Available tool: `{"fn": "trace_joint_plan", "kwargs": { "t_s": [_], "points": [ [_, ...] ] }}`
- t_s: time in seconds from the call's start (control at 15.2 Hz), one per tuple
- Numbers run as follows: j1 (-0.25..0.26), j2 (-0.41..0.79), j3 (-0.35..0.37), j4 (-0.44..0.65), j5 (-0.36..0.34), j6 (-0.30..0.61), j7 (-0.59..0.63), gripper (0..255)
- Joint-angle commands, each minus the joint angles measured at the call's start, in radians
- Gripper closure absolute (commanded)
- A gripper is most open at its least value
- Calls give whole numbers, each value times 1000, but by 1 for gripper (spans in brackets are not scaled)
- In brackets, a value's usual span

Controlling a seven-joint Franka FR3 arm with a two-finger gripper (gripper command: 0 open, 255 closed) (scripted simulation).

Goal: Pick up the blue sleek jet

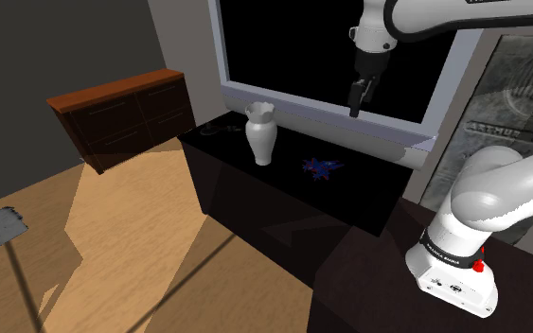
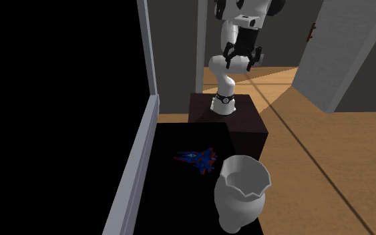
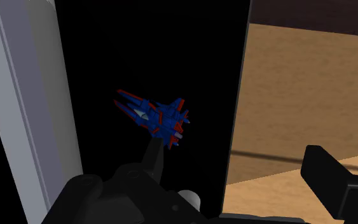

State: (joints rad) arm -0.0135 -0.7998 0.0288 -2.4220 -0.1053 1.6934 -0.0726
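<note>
Black two-finger gripper point(image 2: 243, 63) hung open above the small blue-and-red jet point(image 3: 153, 118): seemingly light, rigid, fragile-finned; best pinched across its fuselage.

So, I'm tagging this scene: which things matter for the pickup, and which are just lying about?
For the job: jet; claw, open, up above the table.
Lying about: vase; cabinet.

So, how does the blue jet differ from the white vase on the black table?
The jet is blue with red trim; the vase is plain white. The jet lies flat and low; the vase stands upright and much taller. Both rest on the black table, apart from each other.
</note>
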Motion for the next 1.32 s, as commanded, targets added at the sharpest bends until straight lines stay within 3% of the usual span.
{"fn": "trace_joint_plan", "kwargs": {
  "t_s": [0.0, 0.59, 1.25],
  "points": [
    [0, 0, 0, 0, 0, 0, 0, 0],
    [-31, 276, -94, -16, 4, 274, -39, 0],
    [-43, 657, -184, 92, 86, 515, -125, 0]
  ]
}}
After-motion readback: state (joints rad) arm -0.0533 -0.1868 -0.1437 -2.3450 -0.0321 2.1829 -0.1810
